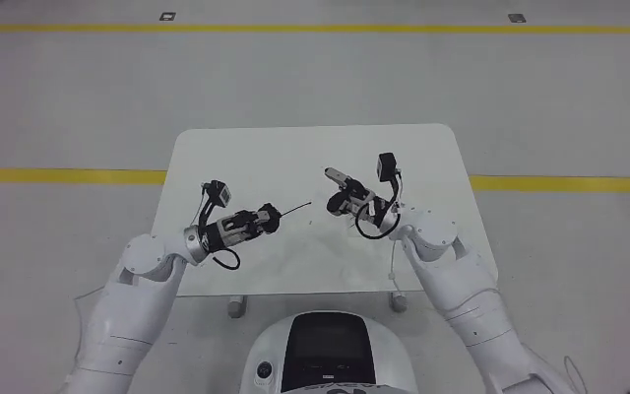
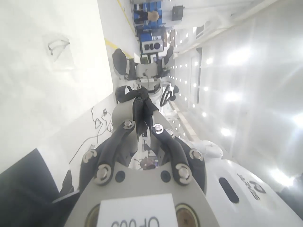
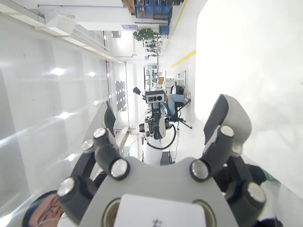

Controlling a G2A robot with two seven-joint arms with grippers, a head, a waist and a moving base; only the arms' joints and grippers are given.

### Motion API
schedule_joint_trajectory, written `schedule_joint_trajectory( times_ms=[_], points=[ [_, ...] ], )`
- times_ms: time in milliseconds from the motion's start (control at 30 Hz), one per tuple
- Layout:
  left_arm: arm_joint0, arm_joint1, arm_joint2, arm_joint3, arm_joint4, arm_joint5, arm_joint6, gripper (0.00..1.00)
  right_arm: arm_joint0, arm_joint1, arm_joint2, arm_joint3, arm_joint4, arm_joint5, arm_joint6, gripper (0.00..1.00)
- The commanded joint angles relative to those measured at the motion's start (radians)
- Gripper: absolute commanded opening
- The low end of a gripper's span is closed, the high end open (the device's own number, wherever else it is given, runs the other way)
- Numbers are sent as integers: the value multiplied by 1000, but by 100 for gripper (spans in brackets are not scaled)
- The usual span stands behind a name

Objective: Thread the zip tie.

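Left gripper (image 1: 275, 215) clenched on zip tie (image 1: 295, 208), over table (image 1: 295, 148) middle, tie's free end pointing at table's far right corner. Right gripper (image 1: 335, 189) released, fingers spread, empty, over table's right half.

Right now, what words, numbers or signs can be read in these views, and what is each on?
Nothing reads whole.
Left wrist label: upside-down print, cut by the edge, not readable whole.
Right wrist label: one cut-off mark, unreadable.
Lettering on white shell: blurred, unreadable.
Floor tags: too small.
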Motion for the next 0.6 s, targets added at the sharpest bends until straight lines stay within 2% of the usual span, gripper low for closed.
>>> schedule_joint_trajectory(
  times_ms=[0,233,267,367,500,533,567],
  points=[
    [-8,5,-12,9,46,-35,-8,0,8,1,-2,8,-10,5,12,100],
    [-6,4,-6,9,43,-29,-5,0,0,0,-5,12,5,6,15,100],
    [-9,4,-4,20,23,-23,2,0,3,3,-11,26,-13,7,35,100],
    [-31,10,-6,47,2,1,-69,0,27,5,-13,74,39,7,139,100],
    [-57,17,-9,91,-55,33,-166,0,57,4,-18,135,115,-24,249,100],
    [-67,19,-6,98,-53,34,-192,0,64,5,-18,144,117,-27,251,100],
    [-77,22,-7,104,-26,14,-194,0,64,5,-18,144,117,-27,251,100]
  ],
)
